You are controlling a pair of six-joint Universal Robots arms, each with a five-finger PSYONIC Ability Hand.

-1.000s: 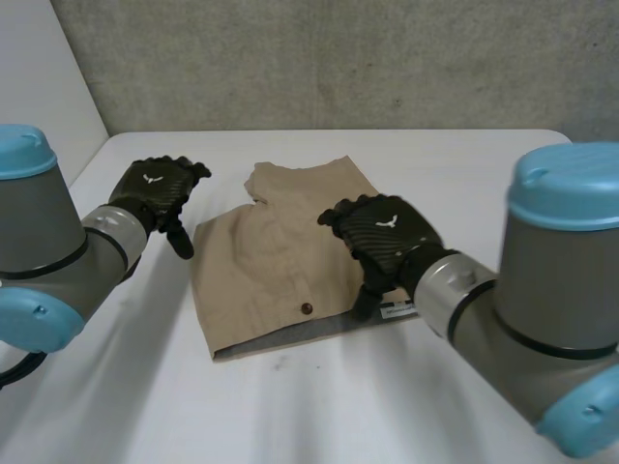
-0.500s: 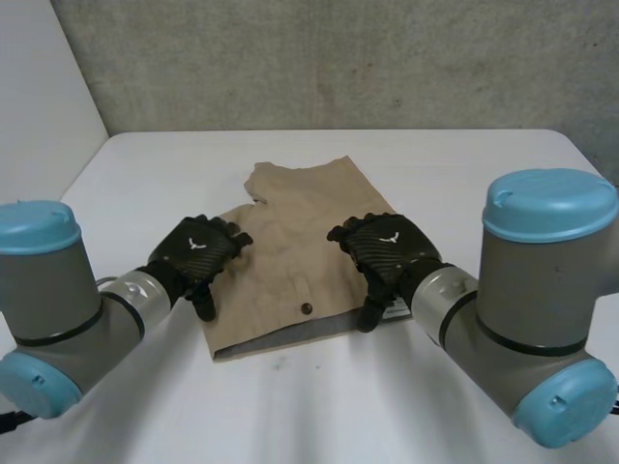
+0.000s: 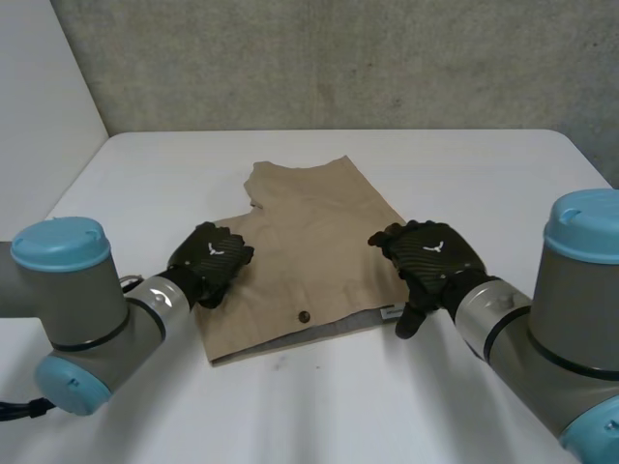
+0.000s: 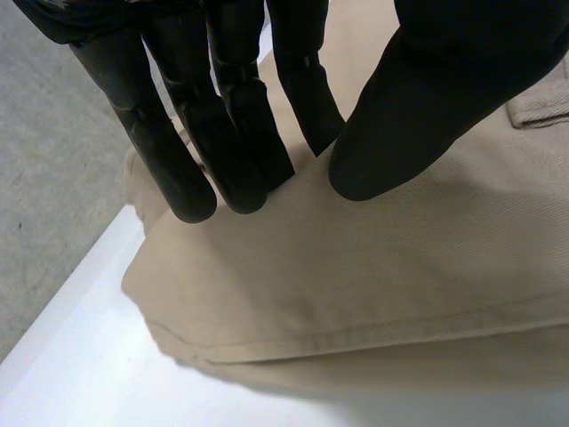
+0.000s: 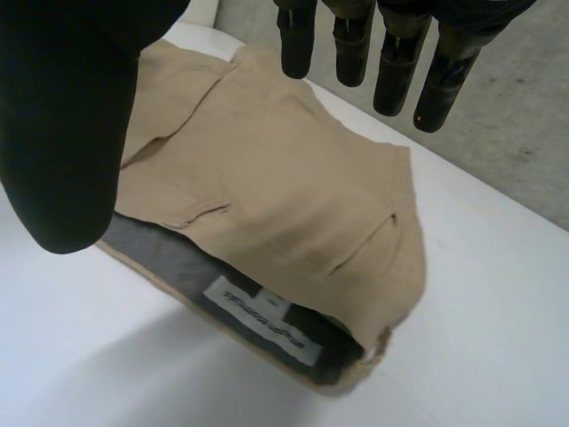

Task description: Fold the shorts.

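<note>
The left hand [image 3: 208,259] is laid on the left edge of the tan shorts [image 3: 305,242], its fingers bent and its thumb close beside them, tips set on the cloth. The shorts are spread on the white table [image 3: 464,174], waistband nearest the robot. The right hand [image 3: 430,256] is held at their right edge, fingers and thumb spread wide.

The shorts [image 3: 309,242] lie at the middle of the table [image 3: 484,174], waistband toward the robot, with a wall [image 3: 338,58] behind the table. The left hand [image 3: 208,259] is at the shorts' left edge, its fingertips [image 4: 242,185] on the cloth. The right hand [image 3: 430,256] is at their right edge, over the waistband corner with the label [image 3: 391,311].
</note>
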